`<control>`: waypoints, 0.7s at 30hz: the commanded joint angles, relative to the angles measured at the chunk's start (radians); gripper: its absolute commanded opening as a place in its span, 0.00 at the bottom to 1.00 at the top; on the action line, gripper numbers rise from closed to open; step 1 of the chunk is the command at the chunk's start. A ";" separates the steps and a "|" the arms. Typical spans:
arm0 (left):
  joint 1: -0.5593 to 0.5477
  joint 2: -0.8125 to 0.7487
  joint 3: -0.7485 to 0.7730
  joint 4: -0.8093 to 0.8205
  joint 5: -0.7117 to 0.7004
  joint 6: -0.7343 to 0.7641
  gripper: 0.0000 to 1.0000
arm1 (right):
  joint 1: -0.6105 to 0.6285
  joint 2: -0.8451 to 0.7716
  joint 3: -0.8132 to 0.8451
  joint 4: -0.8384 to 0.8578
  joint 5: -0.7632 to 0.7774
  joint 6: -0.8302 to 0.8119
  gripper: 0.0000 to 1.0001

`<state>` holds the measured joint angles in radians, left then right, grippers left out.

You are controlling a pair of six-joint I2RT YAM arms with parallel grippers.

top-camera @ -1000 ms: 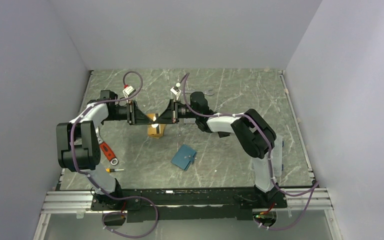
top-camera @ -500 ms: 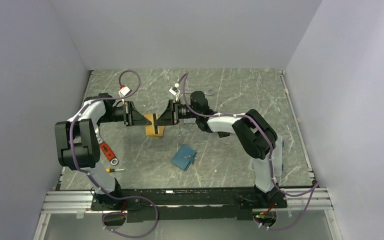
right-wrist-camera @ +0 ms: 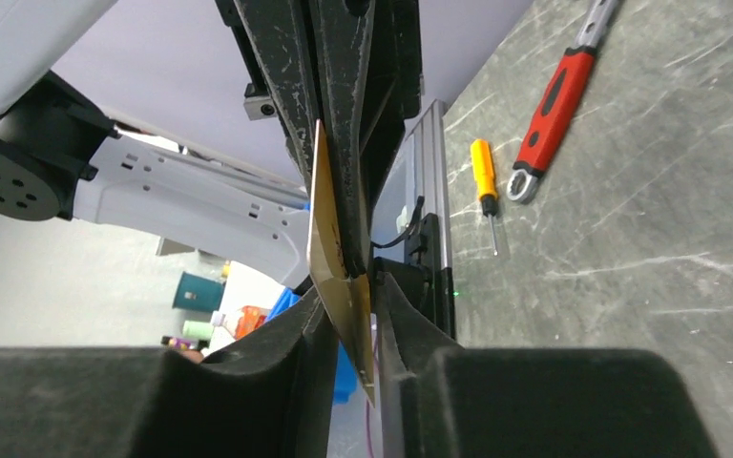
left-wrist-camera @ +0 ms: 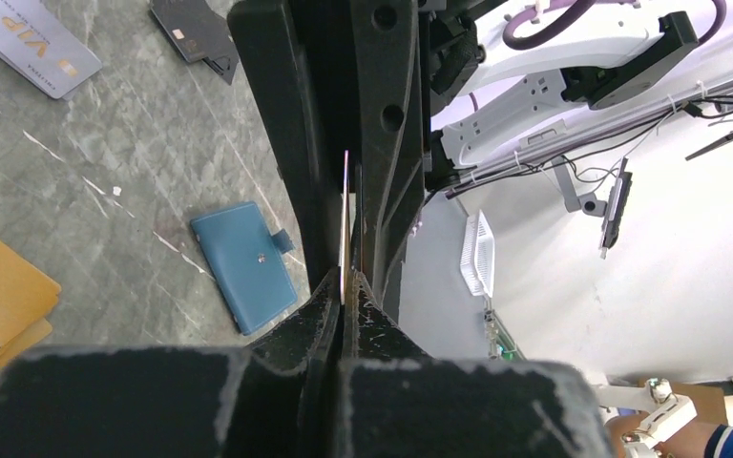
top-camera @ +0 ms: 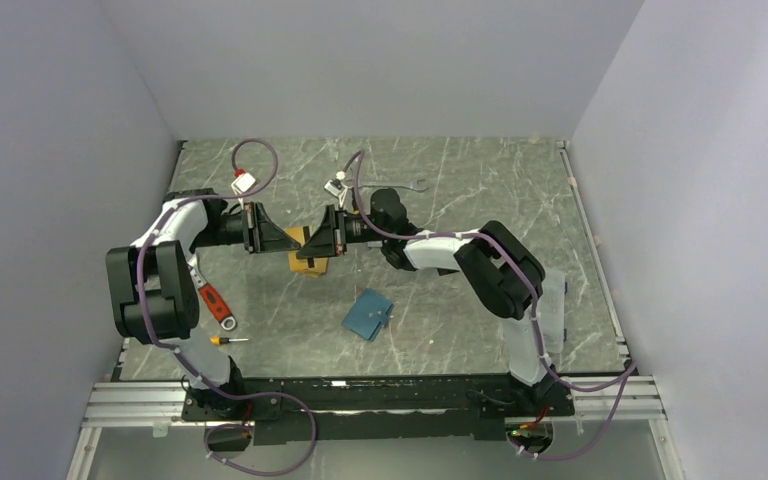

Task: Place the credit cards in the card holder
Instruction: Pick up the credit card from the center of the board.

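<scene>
Two grippers meet in mid-air over the table — the left gripper is clamped on one gold card, and the right gripper has its fingers slightly apart around the card's other end. The card holder lies folded nearer and to the right — more orange cards lie beneath the grippers.

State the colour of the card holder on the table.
The card holder is plain teal-blue; the left wrist view shows it best.

Red-handled wrench lies near orange screwdriver, apparently apart.
</scene>
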<state>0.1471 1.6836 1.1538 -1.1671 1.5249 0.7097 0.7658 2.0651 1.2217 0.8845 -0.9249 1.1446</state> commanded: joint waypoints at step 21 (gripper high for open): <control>0.034 -0.115 0.021 -0.089 0.235 0.134 0.42 | 0.054 0.024 0.127 -0.263 -0.015 -0.197 0.00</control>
<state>0.1856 1.6062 1.1706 -1.2491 1.5082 0.8360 0.7986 2.0674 1.2972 0.7506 -0.9279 1.0367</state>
